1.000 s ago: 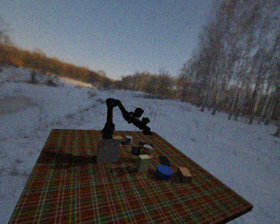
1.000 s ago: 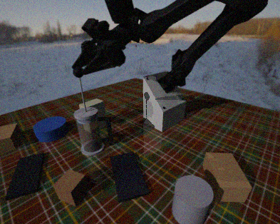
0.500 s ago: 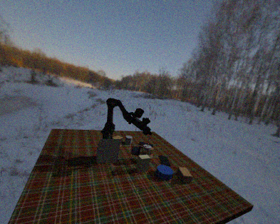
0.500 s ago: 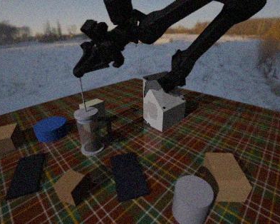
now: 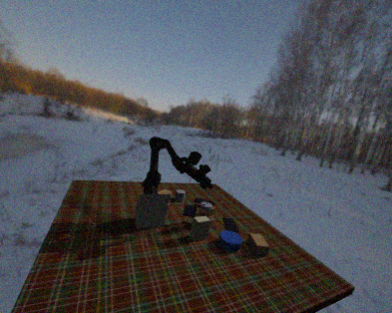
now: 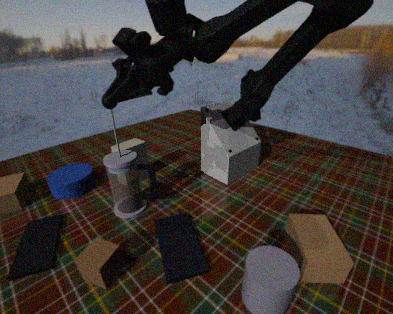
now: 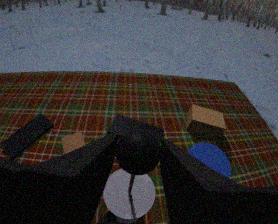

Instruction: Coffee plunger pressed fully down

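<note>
gripper pinched on plunger knob, directly above coffee press. rod seen at full height over lid: grasp judged done; full press-down and release left. press stands upright beside blue disc, left of white house-shaped block. glass body looks dim; contents cannot be told, dark band near base only.

Snowy open field, bare birches at right, dusky blue sky, perhaps sunset glow, red plaid table top
</note>
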